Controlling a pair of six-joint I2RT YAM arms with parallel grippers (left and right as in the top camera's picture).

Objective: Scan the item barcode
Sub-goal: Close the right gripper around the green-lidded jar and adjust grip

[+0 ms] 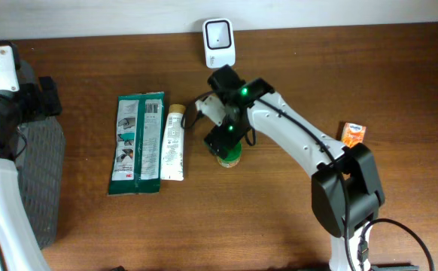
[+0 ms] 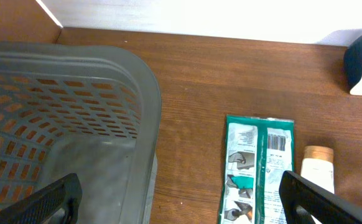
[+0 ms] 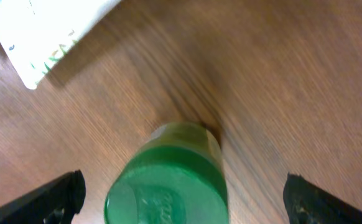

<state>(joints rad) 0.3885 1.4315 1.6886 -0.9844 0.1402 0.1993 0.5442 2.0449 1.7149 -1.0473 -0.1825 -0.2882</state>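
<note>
A small jar with a green lid (image 1: 229,156) stands upright on the wooden table, in front of the white barcode scanner (image 1: 219,42) at the back edge. My right gripper (image 1: 225,134) hangs over the jar, open. In the right wrist view the green lid (image 3: 168,186) sits between the two black fingertips (image 3: 51,200), with a gap on each side. My left gripper (image 2: 181,205) is open and holds nothing, far left over the basket's rim; its barcode side is not visible.
A grey mesh basket (image 1: 44,181) fills the left edge. A green flat packet (image 1: 138,143) and a white tube (image 1: 174,143) lie side by side left of the jar. A small orange carton (image 1: 353,134) sits to the right.
</note>
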